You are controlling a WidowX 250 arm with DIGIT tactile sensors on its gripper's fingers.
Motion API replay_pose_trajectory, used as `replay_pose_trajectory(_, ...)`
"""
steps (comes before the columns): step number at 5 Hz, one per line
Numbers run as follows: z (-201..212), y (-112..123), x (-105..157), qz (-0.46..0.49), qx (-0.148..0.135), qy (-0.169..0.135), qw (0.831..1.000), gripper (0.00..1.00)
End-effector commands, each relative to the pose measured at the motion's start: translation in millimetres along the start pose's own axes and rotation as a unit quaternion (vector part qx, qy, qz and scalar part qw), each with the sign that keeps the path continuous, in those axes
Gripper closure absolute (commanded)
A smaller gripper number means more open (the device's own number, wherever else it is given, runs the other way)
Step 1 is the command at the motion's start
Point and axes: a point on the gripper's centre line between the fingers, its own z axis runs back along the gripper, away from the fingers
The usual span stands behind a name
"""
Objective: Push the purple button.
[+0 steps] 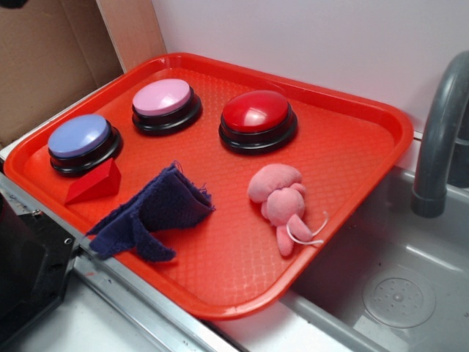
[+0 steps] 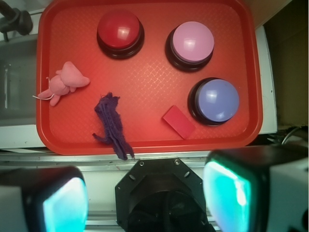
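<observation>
Well beyond the fingers [image 2: 145, 198], purple button [image 2: 218, 100]

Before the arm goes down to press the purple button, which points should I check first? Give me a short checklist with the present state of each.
1. Purple button in view, top bare: ok.
2. Not confused with pink button or red button: ok, colours distinct.
3. Red wedge block near the purple button's base; contact: cannot tell.
4. Purple cloth and pink plush toy away from the purple button: ok.
5. Gripper above the purple button: not ok, it is back off the tray.
6. Fingers apart: ok.
</observation>
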Motion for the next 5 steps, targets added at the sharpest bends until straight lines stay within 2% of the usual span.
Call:
replay_pose_trajectory(1,0.0,0.0,0.0,0.000,0.000,0.000,1.000,0.00)
replay_pose_trajectory(2,-48.6,51.5,0.1,0.068,-0.023,0.055,0.996,0.00)
replay_pose_trajectory(3,-72.9,85.2,27.7,0.077,0.009,0.040,0.996,0.00)
replay_pose_trajectory(4,-99.4,98.2,58.6,0.058,0.036,0.030,0.997,0.00)
replay_pose_trajectory(5,-124.4,110.5,70.1,0.033,0.062,0.031,0.997,0.00)
